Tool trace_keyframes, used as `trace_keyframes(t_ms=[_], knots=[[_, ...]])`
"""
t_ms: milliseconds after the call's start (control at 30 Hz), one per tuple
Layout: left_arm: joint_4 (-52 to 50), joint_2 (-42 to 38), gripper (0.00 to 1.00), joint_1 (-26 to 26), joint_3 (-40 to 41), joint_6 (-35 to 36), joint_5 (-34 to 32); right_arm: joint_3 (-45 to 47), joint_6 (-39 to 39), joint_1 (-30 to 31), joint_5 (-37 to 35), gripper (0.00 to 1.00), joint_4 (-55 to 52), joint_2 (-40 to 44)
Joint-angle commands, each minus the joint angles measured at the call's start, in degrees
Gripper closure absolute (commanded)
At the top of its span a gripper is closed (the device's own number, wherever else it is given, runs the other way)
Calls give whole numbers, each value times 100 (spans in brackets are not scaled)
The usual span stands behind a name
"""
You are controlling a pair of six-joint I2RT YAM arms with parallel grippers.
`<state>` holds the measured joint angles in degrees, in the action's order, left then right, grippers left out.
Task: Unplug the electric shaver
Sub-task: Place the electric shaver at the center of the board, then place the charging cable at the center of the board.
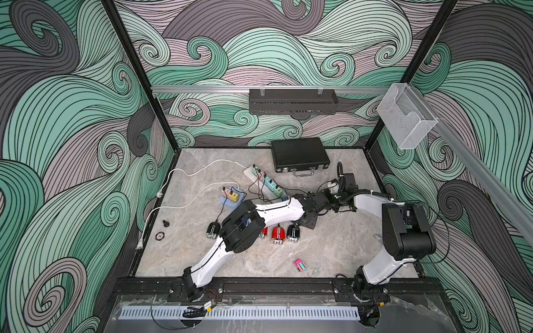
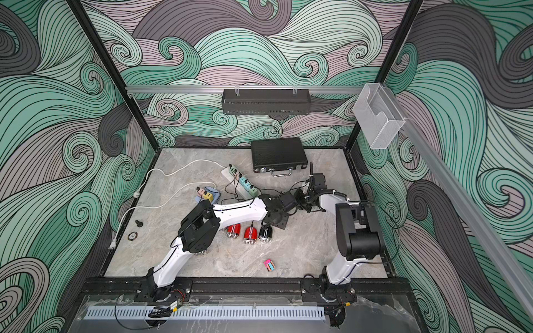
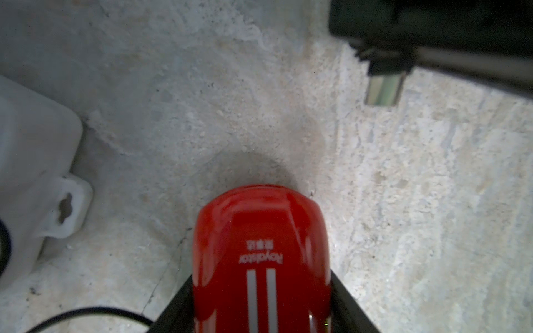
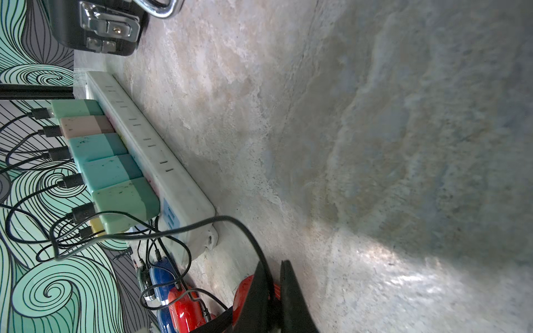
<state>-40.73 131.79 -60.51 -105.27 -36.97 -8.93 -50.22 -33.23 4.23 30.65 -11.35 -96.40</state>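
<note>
Marble tabletop [image 3: 173, 86] below: left tool [image 3: 261, 285] grips red shaver [image 3: 259, 225]; right tool [image 4: 272, 268] nearby pinches the plug [image 3: 385, 89]

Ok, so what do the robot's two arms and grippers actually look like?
The left arm and right arm have white link shells, bulky black joint housings and thin black cables alongside. The left gripper and right gripper are black, with plain tapered fingers.

black case [image 1: 300, 154] at the rear of the marble table [image 1: 346, 245] — pink block [image 1: 300, 265] near its front.
</note>
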Motion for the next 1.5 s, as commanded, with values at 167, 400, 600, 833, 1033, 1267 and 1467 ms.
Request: trace_keyframes(t_ms=[167, 400, 600, 833, 1033, 1267, 1467], knots=[[-207, 78, 38, -63, -204, -28, -34, 21, -43, -27, 46, 90, 72, -19], [-172, 41, 37, -73, -213, -29, -39, 3, -42, -27, 64, 90, 68, -46], [-41, -150, 36, -82, -120, -4, -39, 38, -54, -23, 74, 90, 106, -64], [206, -619, 37, -92, 150, 36, -282, 48, -64, -14, 88, 90, 156, -224], [231, -943, 37, -79, 261, 143, -458, 6, -46, 51, 42, 90, 73, -222], [209, -1509, 39, 76, 655, 208, -861, -40, -16, 113, -141, 88, -68, -254], [633, -2379, 46, 638, 1709, 208, -858, -80, -16, 173, -233, 85, -152, -303]])
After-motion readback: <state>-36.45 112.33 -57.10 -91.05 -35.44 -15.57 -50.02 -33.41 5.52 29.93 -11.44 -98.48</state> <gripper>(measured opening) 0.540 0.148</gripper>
